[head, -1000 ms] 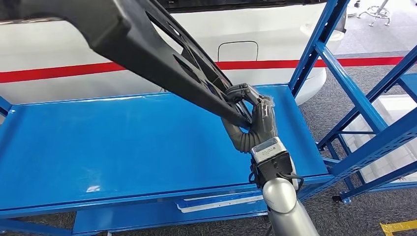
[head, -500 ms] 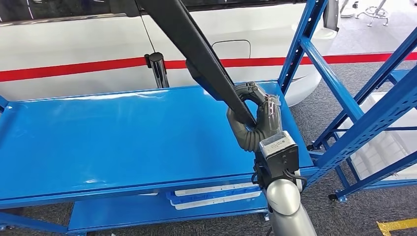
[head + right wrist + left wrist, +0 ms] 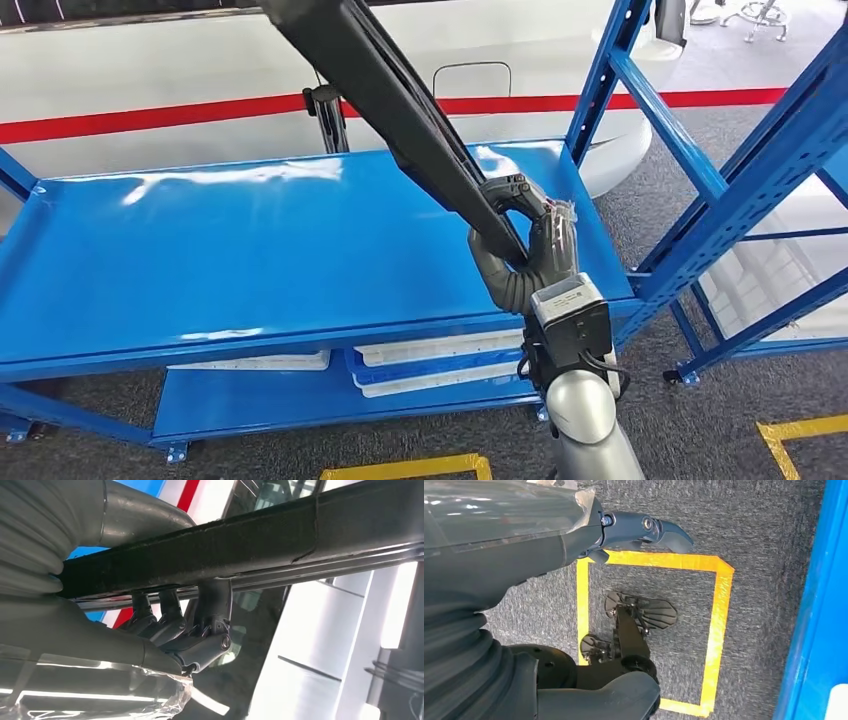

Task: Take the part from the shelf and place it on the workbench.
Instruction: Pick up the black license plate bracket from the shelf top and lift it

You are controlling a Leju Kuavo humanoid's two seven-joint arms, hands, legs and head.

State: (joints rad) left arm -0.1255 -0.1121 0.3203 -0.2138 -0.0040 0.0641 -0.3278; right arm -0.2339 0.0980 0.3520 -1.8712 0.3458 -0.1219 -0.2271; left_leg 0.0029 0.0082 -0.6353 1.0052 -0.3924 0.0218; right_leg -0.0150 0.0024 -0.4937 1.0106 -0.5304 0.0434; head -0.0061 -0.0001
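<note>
I am reading no writing on anything | I am seeing my right hand [image 3: 525, 255] wrapping its fingers [image 3: 172, 625] around one long black plastic trim part [image 3: 400, 105], holding it slanted above the glossy blue metal workbench [image 3: 200, 260] | my left hand [image 3: 574, 535] is hanging over yellow floor tape [image 3: 719, 630], grasp state I cannot tell

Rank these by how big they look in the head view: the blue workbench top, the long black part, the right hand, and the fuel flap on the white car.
1. Blue workbench top
2. Long black part, though it's nearer the camera, which inflates it
3. Right hand, gripping the part
4. Fuel flap, much smaller than the hand
</note>
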